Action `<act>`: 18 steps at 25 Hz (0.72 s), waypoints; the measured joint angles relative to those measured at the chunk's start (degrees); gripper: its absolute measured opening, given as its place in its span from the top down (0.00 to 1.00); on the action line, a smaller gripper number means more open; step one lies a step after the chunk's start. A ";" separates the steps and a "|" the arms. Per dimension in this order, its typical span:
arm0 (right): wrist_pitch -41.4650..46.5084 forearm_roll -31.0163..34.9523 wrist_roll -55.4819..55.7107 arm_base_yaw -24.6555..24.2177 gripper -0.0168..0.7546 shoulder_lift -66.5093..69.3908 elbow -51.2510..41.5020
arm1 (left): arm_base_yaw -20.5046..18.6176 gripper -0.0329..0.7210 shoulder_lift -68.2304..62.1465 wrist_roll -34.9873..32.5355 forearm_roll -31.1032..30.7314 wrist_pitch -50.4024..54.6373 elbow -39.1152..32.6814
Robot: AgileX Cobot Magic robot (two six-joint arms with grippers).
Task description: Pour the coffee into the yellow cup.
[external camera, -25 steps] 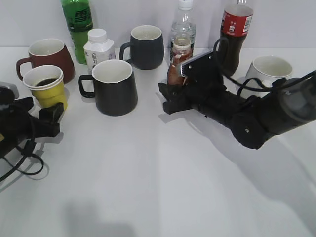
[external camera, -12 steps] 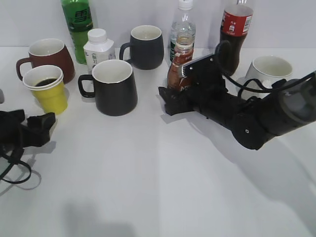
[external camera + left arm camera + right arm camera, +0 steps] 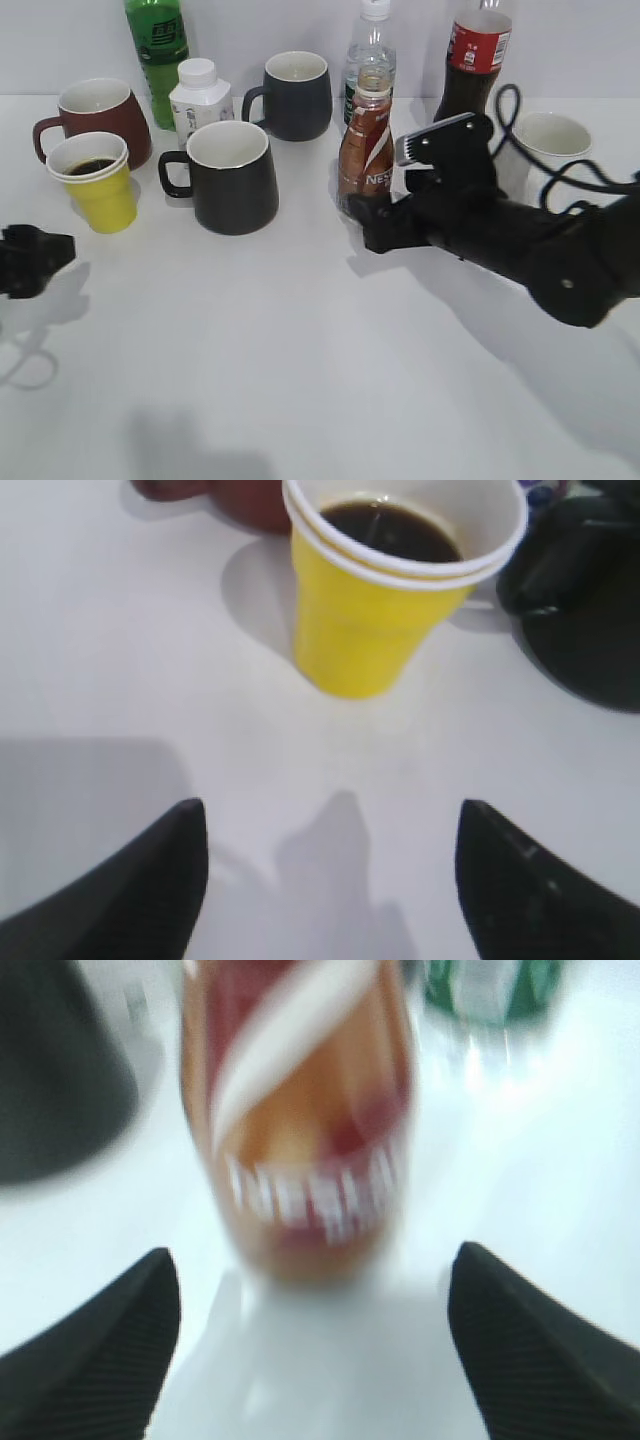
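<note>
The coffee bottle point(image 3: 365, 150) stands upright on the white table, uncapped, and fills the blurred right wrist view point(image 3: 300, 1130). My right gripper point(image 3: 368, 215) is open just in front of it, with its fingers apart and clear of the bottle point(image 3: 312, 1270). The yellow cup point(image 3: 97, 185) stands at the left with dark liquid inside, and shows close up in the left wrist view point(image 3: 380, 610). My left gripper point(image 3: 50, 255) is open and empty at the far left, below the cup point(image 3: 330, 825).
A dark red mug point(image 3: 95, 110) stands behind the yellow cup and a black mug point(image 3: 235, 175) to its right. A dark grey mug point(image 3: 298, 95), green bottle point(image 3: 157, 50), small white bottle point(image 3: 200, 95), water bottle point(image 3: 372, 45), cola bottle point(image 3: 475, 60) and white mug point(image 3: 545, 145) line the back.
My right gripper let go of the coffee bottle and drew back to the right; the bottle now stands upright. My left gripper drew back to the left, away from the yellow cup.
</note>
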State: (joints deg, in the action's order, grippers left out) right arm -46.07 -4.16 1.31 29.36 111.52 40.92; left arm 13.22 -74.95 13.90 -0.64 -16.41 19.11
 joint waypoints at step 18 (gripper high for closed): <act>62.31 -0.22 6.47 0.00 0.22 -30.98 -1.65 | 0.00 0.18 36.16 -0.37 1.84 73.70 19.10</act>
State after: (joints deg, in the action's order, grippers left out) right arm 16.25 -4.38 7.78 29.36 80.55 39.27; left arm 13.22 -38.80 13.53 1.20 57.29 38.21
